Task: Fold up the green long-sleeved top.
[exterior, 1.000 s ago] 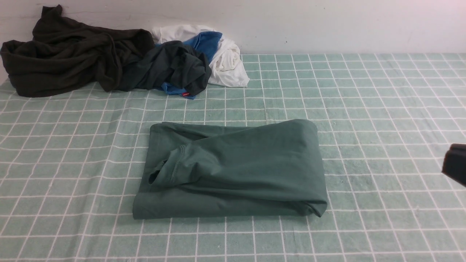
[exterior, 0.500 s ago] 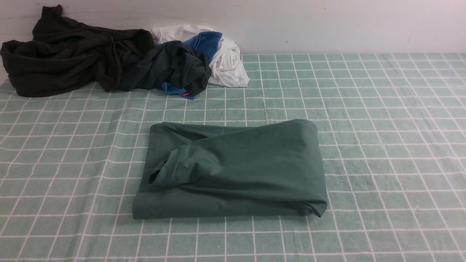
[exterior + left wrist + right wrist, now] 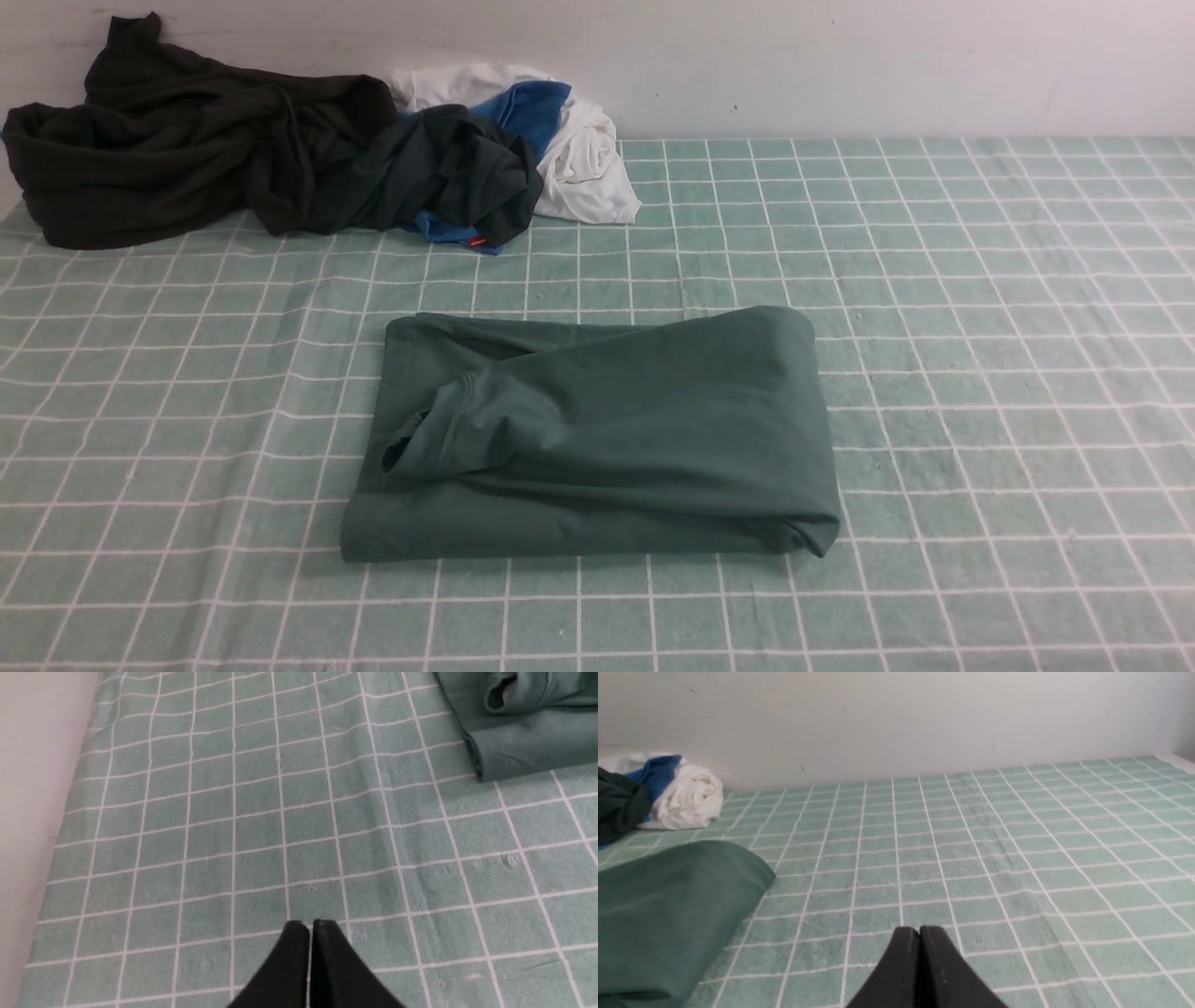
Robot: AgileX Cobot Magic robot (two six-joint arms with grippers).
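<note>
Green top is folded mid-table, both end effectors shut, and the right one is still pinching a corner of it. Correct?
Not quite. The right end effector is shut but empty, hanging over bare checked cloth apart from the green top, as the right wrist view shows. The rest holds: top folded mid-table, left end effector shut too.

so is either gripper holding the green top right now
No: the left gripper and right gripper are shut on nothing over bare cloth, clear of the folded green top.
</note>
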